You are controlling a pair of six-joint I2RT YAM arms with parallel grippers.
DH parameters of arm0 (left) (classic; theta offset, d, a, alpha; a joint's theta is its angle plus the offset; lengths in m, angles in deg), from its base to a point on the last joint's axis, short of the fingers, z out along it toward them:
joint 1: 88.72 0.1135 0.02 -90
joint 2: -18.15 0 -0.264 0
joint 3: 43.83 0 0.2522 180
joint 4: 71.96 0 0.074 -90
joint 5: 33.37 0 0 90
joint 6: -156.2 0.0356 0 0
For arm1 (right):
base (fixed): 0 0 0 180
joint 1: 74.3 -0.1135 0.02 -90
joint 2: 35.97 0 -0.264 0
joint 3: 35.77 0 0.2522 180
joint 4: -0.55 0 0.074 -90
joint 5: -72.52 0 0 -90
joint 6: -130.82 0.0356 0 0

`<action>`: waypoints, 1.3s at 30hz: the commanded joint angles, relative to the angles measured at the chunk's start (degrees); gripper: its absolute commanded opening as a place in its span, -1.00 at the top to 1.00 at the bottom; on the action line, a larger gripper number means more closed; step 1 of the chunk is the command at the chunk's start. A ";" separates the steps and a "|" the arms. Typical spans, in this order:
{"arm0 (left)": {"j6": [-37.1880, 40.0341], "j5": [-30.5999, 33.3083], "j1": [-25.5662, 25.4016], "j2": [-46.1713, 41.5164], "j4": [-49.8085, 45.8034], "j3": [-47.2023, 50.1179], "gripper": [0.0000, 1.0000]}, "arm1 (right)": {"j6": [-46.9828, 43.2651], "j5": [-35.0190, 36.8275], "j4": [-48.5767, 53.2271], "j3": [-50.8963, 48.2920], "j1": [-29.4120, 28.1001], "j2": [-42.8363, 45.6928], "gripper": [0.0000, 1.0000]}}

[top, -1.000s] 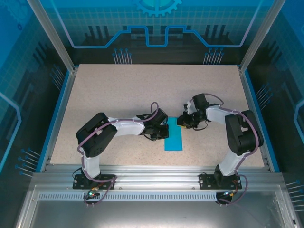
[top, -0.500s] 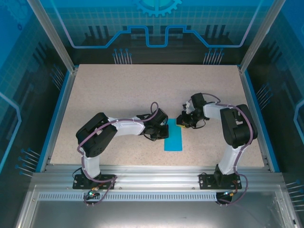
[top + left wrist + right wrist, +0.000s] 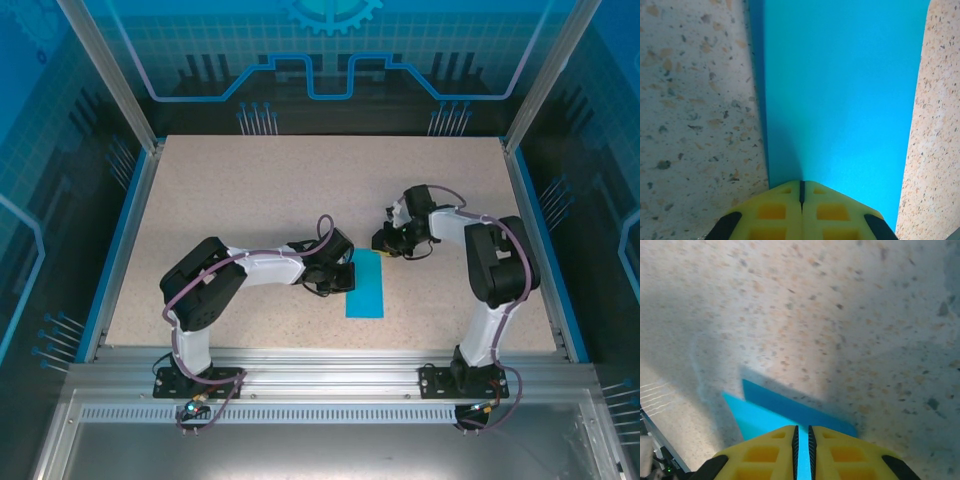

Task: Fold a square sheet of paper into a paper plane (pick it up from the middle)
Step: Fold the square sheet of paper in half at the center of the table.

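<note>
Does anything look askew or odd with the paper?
Perhaps. At the far end of the folded paper, a darker blue strip shows past the top layer, so the two edges seem not to line up.

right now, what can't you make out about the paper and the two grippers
Left wrist view: the paper runs off the top edge, and the shut left gripper covers its near part.
Right wrist view: the right gripper hides the paper's edge, so whether it pinches paper is unclear.
Top view: the paper's fold layers are too small to count.
</note>
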 commanded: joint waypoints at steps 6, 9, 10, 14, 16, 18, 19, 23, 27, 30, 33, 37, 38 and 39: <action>1.37 0.07 -0.75 0.77 -4.56 0.13 1.00 | -0.92 2.04 1.83 0.08 1.98 -2.98 0.69; 1.40 0.07 -0.77 0.60 -4.65 0.21 1.00 | -1.57 1.01 2.96 0.99 1.99 0.40 0.68; 1.36 0.09 -0.84 0.54 -4.57 0.28 1.00 | -1.78 0.51 3.40 1.27 2.07 1.88 0.68; 1.61 0.07 -0.75 0.37 -4.71 0.04 1.00 | -1.98 -1.80 3.92 1.62 2.06 5.12 0.65; 1.58 0.16 -0.78 0.08 -4.27 0.34 1.00 | -1.78 -2.55 3.59 1.46 2.03 4.57 0.65; 1.50 0.18 -0.77 0.06 -3.51 0.56 1.00 | -1.46 -2.79 2.99 1.12 2.10 2.68 0.65; 1.45 0.01 -0.78 0.19 -3.25 0.56 1.00 | -1.18 -3.13 2.39 0.91 2.08 1.32 0.65; 2.10 -0.27 -0.83 0.67 -3.89 -0.38 1.00 | -1.11 -2.27 1.19 0.38 1.64 -3.35 0.66; 2.19 -0.19 -0.85 0.59 -4.39 -0.49 1.00 | -1.03 -2.09 0.44 -0.29 1.79 -4.51 0.68; 2.05 -0.04 -0.81 0.42 -4.38 -0.27 1.00 | -1.27 -2.24 1.37 -0.58 1.75 -0.89 0.68; 1.87 0.00 -0.81 0.41 -4.22 -0.05 1.00 | -1.61 -2.41 3.34 -0.41 1.80 4.17 0.66; 1.59 -0.15 -0.79 0.54 -3.71 0.17 1.00 | -0.55 -2.62 3.41 -2.84 1.31 9.84 0.64; 1.51 -0.19 -0.79 0.58 -3.55 0.22 1.00 | -0.26 -2.50 3.11 -3.64 0.89 10.60 0.64; 1.47 -0.17 -0.79 0.50 -3.53 0.21 1.00 | -0.01 -2.42 2.68 -4.50 0.49 10.90 0.64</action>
